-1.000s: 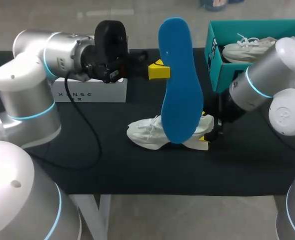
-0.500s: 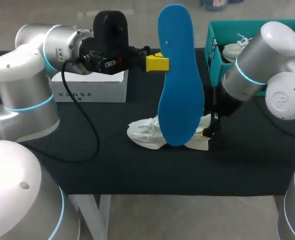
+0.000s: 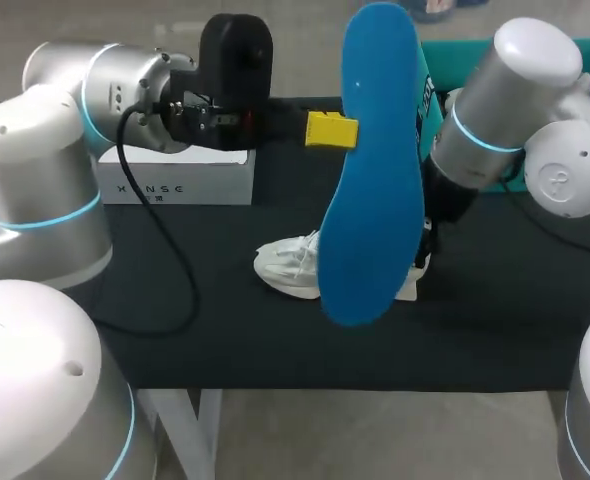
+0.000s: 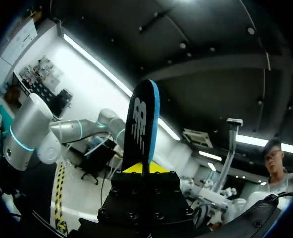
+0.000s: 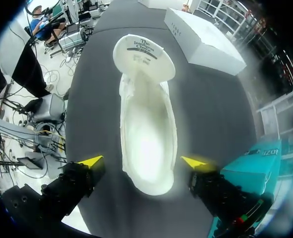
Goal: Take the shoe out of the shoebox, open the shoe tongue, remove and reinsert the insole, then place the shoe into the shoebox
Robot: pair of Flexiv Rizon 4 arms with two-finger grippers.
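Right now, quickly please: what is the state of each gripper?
Left gripper: shut on the blue insole.
Right gripper: open, one finger on each side of the white shoe, not touching it.

Head view: left arm (image 3: 125,95) enters from the left with its wrist level and reaches past the middle. The left gripper (image 3: 341,131) fingers are clamped on the upright blue insole (image 3: 375,180). The right arm (image 3: 495,100) angles down toward the table. The right gripper (image 5: 145,162) fingers are spread wide, apparently touching nothing.
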